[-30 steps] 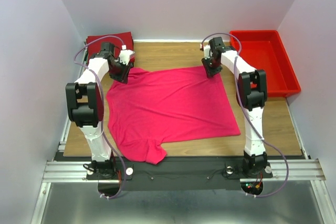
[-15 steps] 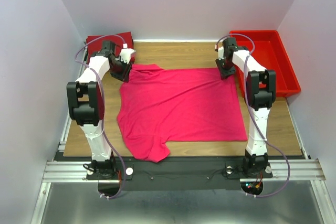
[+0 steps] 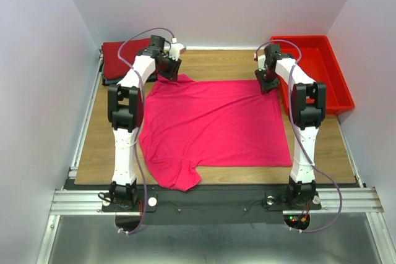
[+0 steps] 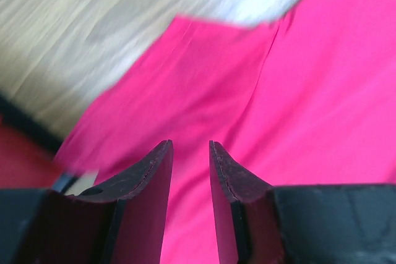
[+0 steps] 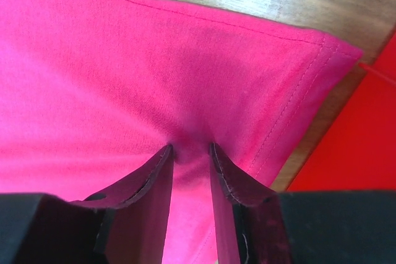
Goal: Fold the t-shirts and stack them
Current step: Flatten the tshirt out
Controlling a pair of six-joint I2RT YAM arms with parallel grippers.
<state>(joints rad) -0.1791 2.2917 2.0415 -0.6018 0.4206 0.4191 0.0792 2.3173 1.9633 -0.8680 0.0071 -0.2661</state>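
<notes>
The bright pink t-shirt lies spread flat on the wooden table, one sleeve hanging at the front edge. My left gripper hovers over its far left corner. In the left wrist view the left gripper is open with only blurred pink cloth beneath it. My right gripper sits on the far right corner. In the right wrist view the right gripper is slightly open, and its tips press into puckered cloth near the hem. A folded dark red shirt tops a stack at the far left.
The red plastic bin stands at the far right, close to my right gripper, and also shows in the right wrist view. Bare wood runs left of the shirt. White walls close in on three sides.
The right gripper dragged the pink shirt to the right, then stayed still. The left gripper swung right to above the far left corner.
</notes>
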